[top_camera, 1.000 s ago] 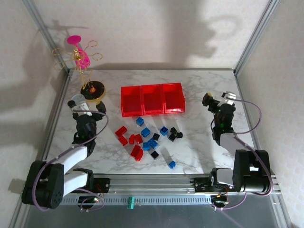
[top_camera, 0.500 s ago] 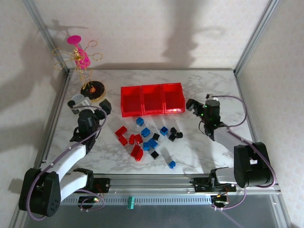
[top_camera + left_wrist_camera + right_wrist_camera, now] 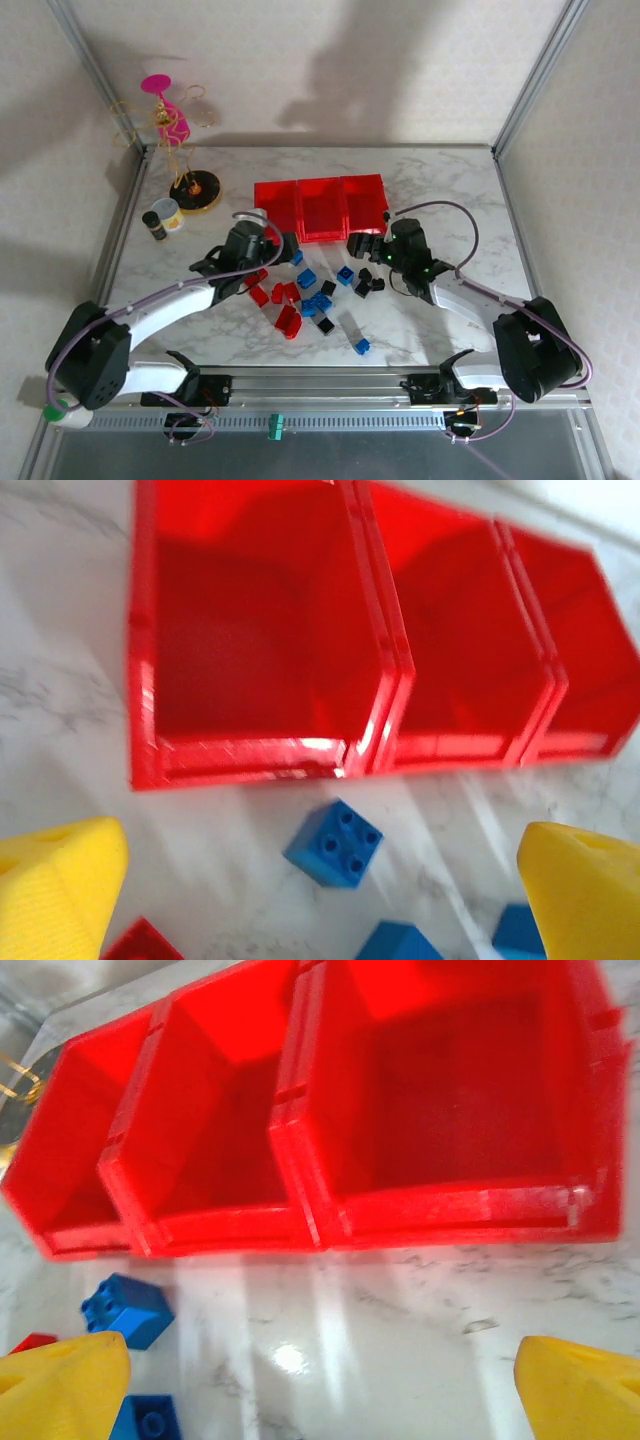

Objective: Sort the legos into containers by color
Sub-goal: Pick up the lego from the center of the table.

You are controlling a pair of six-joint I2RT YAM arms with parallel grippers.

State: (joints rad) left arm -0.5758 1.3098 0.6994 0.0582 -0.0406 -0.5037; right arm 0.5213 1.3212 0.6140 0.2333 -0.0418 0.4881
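Three joined red containers (image 3: pixel 322 210) stand empty at mid-table. Red, blue and black legos (image 3: pixel 310 292) lie scattered just in front of them. My left gripper (image 3: pixel 278 250) hovers open at the left bin's front corner, above the pile's left end. In the left wrist view, a blue brick (image 3: pixel 334 843) lies between its yellow fingertips (image 3: pixel 60 890), below the bin row (image 3: pixel 250 755). My right gripper (image 3: pixel 362 246) hangs open in front of the right bin. The right wrist view has bare marble between its fingertips (image 3: pixel 585 1385), the bins (image 3: pixel 440 1215) ahead, and a blue brick (image 3: pixel 125 1308) at the left.
A wire stand on a round yellow-and-black base (image 3: pixel 195 190) stands at the back left with pink pieces (image 3: pixel 167 108) on it. A small jar (image 3: pixel 160 220) sits beside it. Metal frame posts (image 3: pixel 525 90) border the table.
Both arms have swung inward from the table's sides to the front of the bins, over the bricks. Both grippers stayed open. The small jar now shows.
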